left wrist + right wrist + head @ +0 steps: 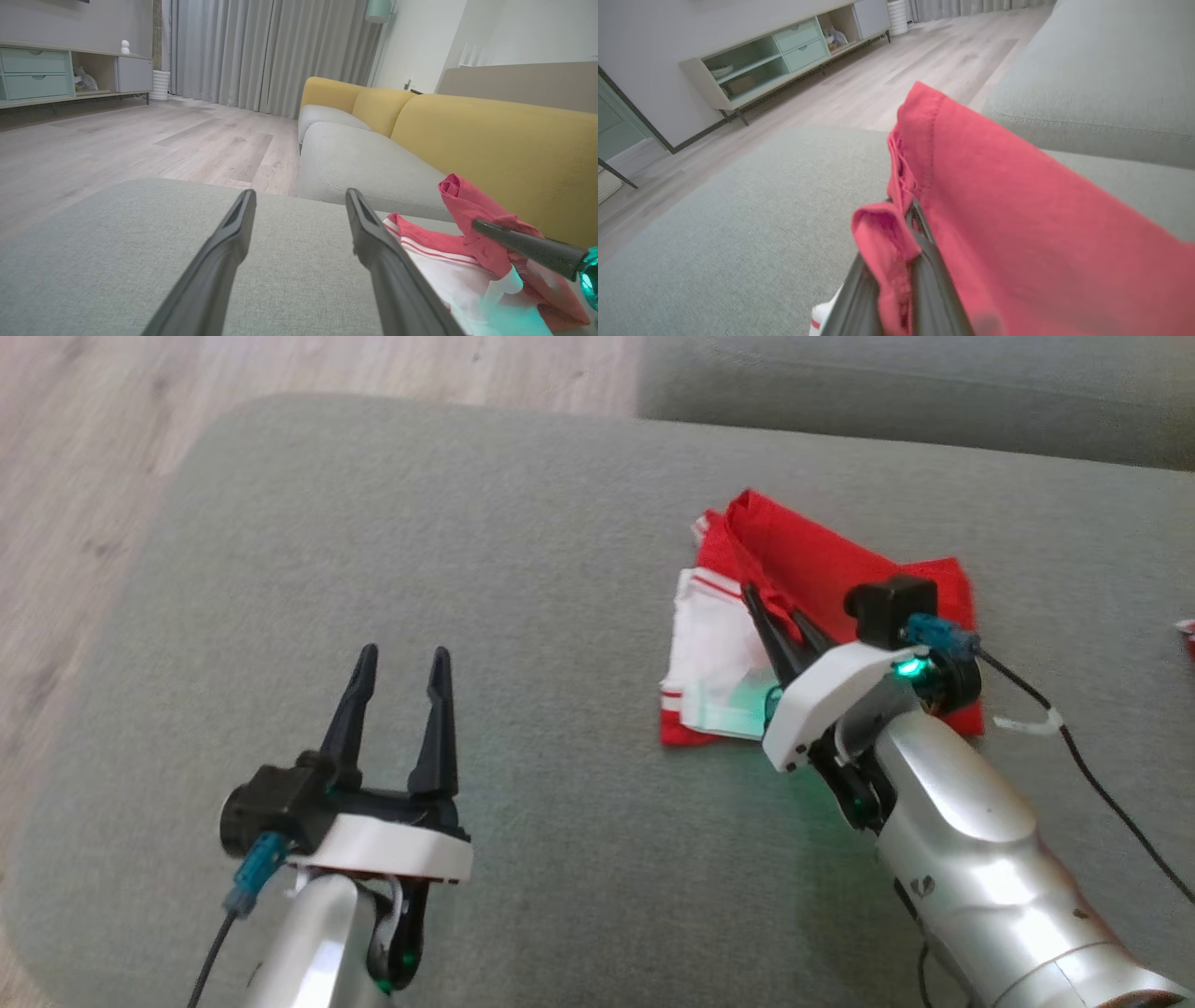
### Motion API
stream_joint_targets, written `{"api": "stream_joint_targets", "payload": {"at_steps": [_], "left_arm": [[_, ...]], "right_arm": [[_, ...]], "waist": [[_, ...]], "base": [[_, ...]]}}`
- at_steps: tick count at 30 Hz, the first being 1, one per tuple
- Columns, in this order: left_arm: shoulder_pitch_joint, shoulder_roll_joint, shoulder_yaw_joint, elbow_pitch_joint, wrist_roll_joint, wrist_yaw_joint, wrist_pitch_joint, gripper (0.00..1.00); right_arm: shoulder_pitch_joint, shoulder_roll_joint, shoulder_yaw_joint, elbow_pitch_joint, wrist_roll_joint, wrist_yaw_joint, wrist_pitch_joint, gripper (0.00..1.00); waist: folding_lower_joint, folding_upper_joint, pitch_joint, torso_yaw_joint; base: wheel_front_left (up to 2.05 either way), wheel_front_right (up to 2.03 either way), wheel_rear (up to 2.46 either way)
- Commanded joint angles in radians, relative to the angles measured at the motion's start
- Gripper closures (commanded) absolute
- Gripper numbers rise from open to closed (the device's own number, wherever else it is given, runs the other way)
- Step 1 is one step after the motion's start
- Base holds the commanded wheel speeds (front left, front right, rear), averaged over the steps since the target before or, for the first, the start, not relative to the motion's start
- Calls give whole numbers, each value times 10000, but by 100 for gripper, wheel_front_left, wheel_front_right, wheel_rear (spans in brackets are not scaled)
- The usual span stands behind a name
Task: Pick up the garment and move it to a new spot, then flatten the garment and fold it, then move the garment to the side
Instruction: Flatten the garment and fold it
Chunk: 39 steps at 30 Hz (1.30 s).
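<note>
Jaws of the right gripper [771,601] pinch a raised red fold of the red-and-white garment [840,560], which lies right of the grey cushion's [467,523] middle, likely to fold it over. The left gripper [403,653] hovers spread wide over the cushion's left.

Red cloth garment [840,569] w/ white panel, thin red stripes along the white edge. Grey-green woven fabric seat cushion [467,523], plain, no pattern. Mustard-yellow sofa backrest [490,135]. Pale wood-grain plank floor [93,448]. Grey pleated curtains [261,51]. Left pincer [403,653]: black fingers, white housing.
</note>
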Motion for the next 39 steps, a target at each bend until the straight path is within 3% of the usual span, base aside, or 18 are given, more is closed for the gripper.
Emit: {"api": "stream_joint_targets", "payload": {"at_steps": [1, 10, 11, 16, 18, 23, 29, 34, 39], "left_arm": [[-500, 74, 206, -294, -70, 42, -51, 0], [-589, 74, -175, -163, -201, 50, -51, 0], [-592, 74, -183, -149, -205, 58, -51, 0], [-553, 74, -110, -44, -160, 101, -51, 0], [-523, 74, -55, -25, -132, 105, -51, 0], [-387, 74, 126, -75, -59, 114, -51, 0], [-177, 74, 523, -327, 19, 181, -51, 0], [-3, 74, 756, -473, 48, 245, -51, 0], [186, 74, 1054, -594, 53, 289, -51, 0]], "right_arm": [[-397, 142, 169, -151, 96, -9, -154, 100], [-698, 142, 721, 1064, 712, -9, -848, 100], [-700, 142, 876, 1103, 840, -9, -871, 0], [-665, 142, 2091, 662, 1580, -9, -900, 0], [-837, 142, 2404, 571, 1358, -9, -1231, 0], [-947, 142, 2194, 128, 1408, -9, -1664, 0], [-606, 135, -147, -643, -251, -9, -1741, 0], [743, 106, -2368, -2101, -2157, -9, -1743, 0], [2249, 129, -3747, -3481, -3203, -9, -1744, 0]], "waist": [[-1, 0, 181, 239], [-1, 0, 437, 738], [-1, 0, 432, 750], [-1, 0, 264, 615], [-1, 0, 149, 466], [-1, 0, -193, -49], [-1, 0, -432, -874], [-1, 0, -508, -1418], [-1, 0, -544, -1834]], "base": [[0, 0, 0], [0, 0, 0], [0, 0, 0], [0, 0, 0], [0, 0, 0], [0, 0, 0], [0, 0, 0], [0, 0, 0], [0, 0, 0]]}}
